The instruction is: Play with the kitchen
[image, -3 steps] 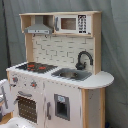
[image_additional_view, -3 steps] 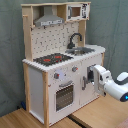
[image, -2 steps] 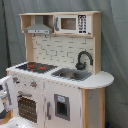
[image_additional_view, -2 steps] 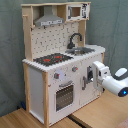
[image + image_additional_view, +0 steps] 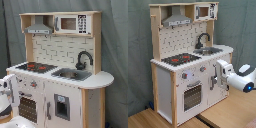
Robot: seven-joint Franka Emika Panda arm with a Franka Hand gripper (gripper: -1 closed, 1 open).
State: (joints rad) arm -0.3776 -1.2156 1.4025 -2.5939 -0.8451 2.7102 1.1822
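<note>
Arm (image 5: 240, 76) seen in second exterior view at second exterior view's right, white, extended toward kitchen (image 5: 188, 70) front. Gripper (image 5: 215, 81) held in air well out from cabinet front, away from door handle; finger spread cannot be told. Kitchen stood on wooden floor (image 5: 158, 119), before grey curtain. Oven door (image 5: 192, 96) seen closed. Stovetop (image 5: 35, 66) and sink (image 5: 71, 74) set on counter, faucet (image 5: 83, 58) behind sink. Tile-patterned back (image 5: 180, 40) above, hood (image 5: 38, 30) and microwave (image 5: 71, 23) at top.

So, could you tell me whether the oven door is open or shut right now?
Shut. The oven door sits flush with the kitchen front in both exterior views, with no gap showing.
</note>
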